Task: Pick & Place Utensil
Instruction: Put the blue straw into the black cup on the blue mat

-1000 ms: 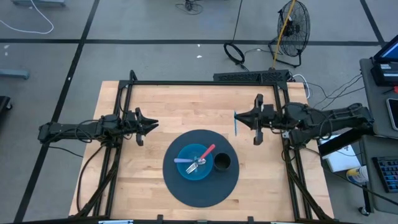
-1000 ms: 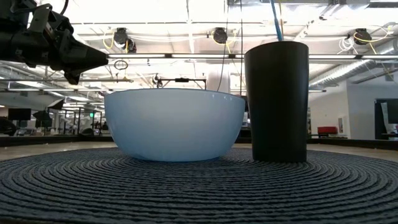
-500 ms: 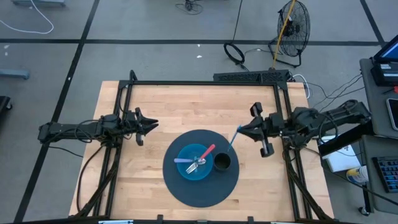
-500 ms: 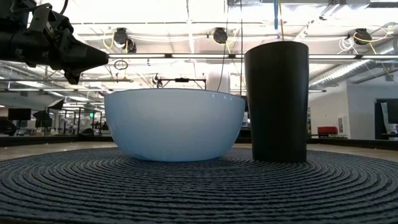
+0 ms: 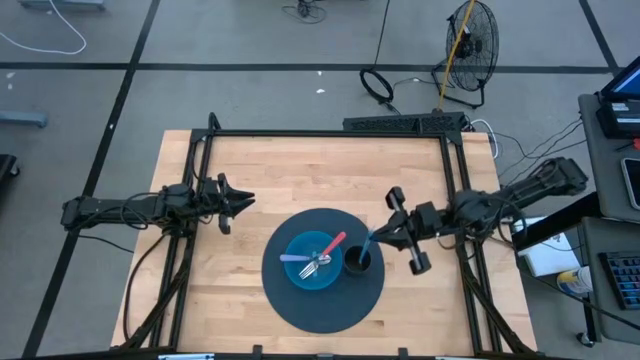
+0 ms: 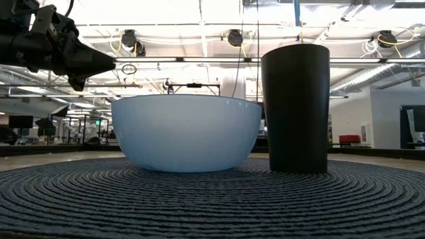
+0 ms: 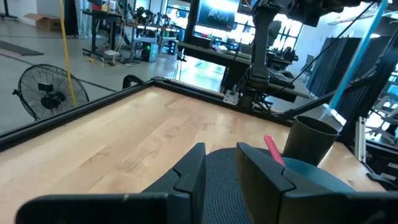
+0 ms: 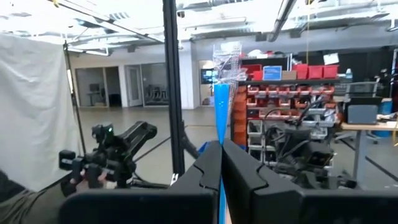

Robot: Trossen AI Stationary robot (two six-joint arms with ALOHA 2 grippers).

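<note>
Wooden worktop [image 5: 290, 170] carries a dark mat, where the right end effector [image 5: 384, 238], clenched on a blue utensil [image 5: 368, 243], slants it toward the black cup [image 5: 357, 261] just beside; the left end effector [image 5: 238, 202] waits part-open, well apart.

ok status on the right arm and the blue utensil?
Right gripper shut on blue utensil, tip angled at the black cup. Left gripper parked off the mat, empty. Nothing blocking the cup mouth.
</note>
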